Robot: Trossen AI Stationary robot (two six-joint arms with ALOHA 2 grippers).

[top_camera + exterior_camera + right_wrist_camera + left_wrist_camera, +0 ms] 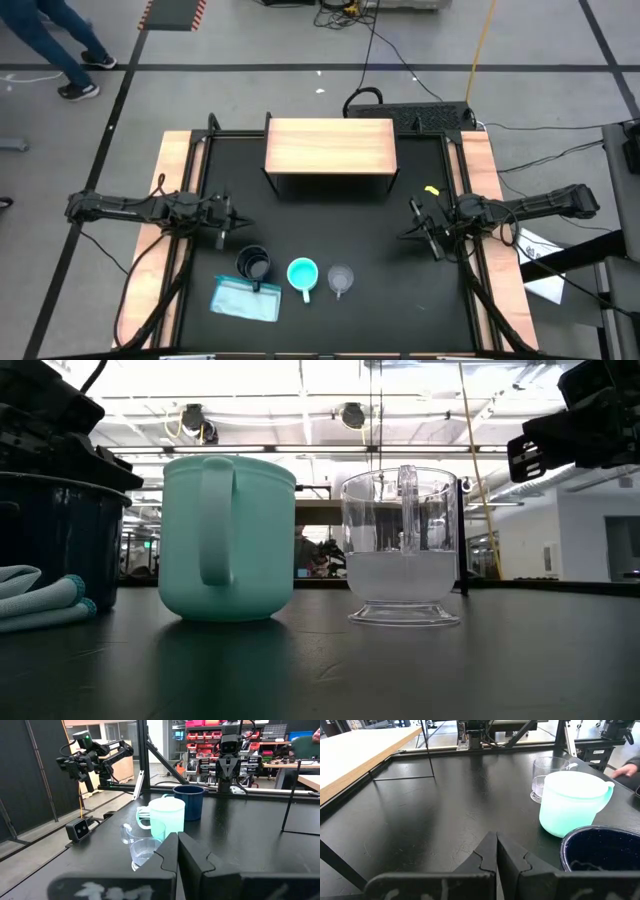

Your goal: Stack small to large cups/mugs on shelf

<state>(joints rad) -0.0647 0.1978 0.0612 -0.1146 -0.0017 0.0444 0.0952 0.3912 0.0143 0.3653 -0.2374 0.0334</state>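
Observation:
Three vessels stand upright in a row near the table's near edge: a dark navy mug (pixel 253 264), a turquoise mug (pixel 303 274) and a clear cup (pixel 341 279). They also show in the low view: navy mug (pixel 50 535), turquoise mug (pixel 228 538), clear cup (pixel 402 545). The wooden shelf (pixel 330 146) stands at the far middle. My left gripper (pixel 243 221) is shut and empty at the left, above the table, far of the navy mug. My right gripper (pixel 405 222) is shut and empty at the right.
A folded light-blue cloth (pixel 245 298) lies at the near left beside the navy mug. A yellow bit (pixel 431 190) lies near the right arm. Bare black table lies between the grippers and the shelf. A person walks on the floor (pixel 60 45) far left.

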